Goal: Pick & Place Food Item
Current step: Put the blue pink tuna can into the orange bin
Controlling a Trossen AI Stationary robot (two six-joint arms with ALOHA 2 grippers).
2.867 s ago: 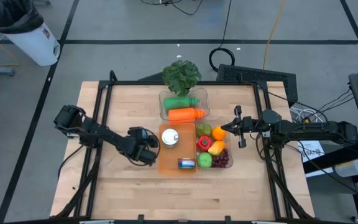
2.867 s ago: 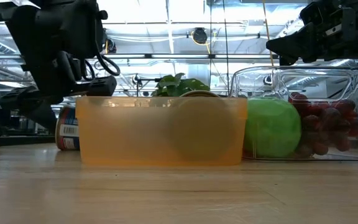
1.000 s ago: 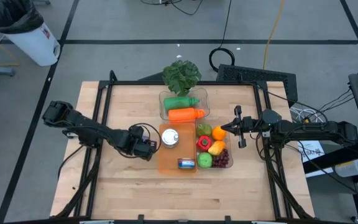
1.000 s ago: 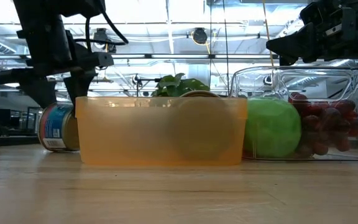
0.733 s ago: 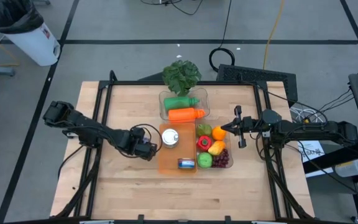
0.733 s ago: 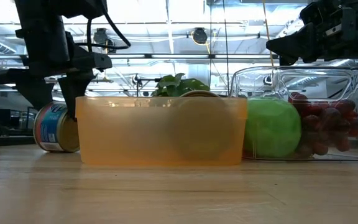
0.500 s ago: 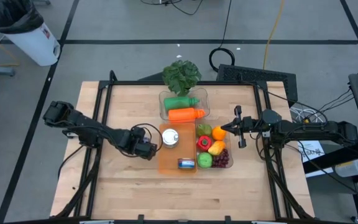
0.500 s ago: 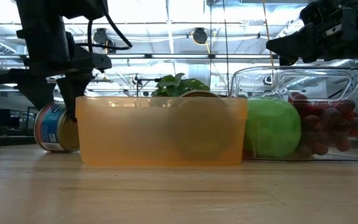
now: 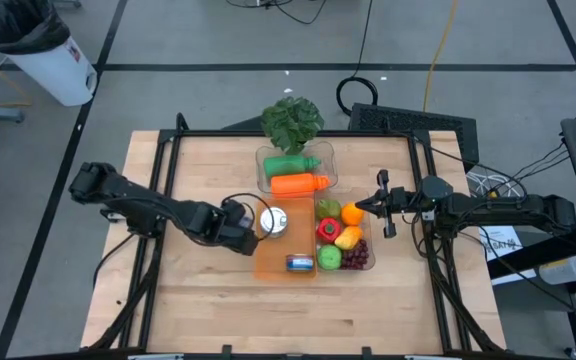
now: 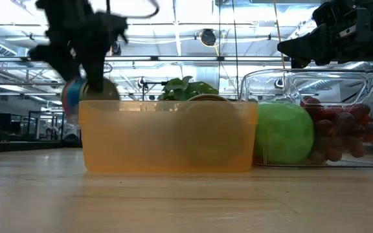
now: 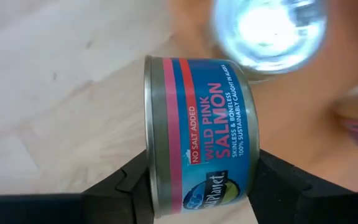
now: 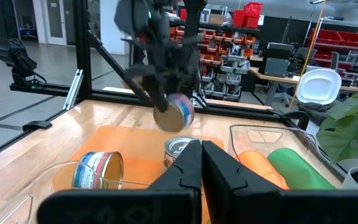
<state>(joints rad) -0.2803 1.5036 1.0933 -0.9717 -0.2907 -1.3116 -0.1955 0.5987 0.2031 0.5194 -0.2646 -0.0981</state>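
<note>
Now we see the left claw clamped on the blue-labelled round salmon tin, lifted at the orange plastic tray's rim, while the right claw waits, fingers together, near the table's right edge.

White bin on floor beyond table's far left corner. Leafy plant at table's far edge. Black cable coil on floor behind; papers, probably, right of table.

My wood table sits on grey floor crossed by dark lines. White bin upper left, black cable coil top centre. Low view: ceiling lights. Right wrist view: red bins on shelves upper centre.
</note>
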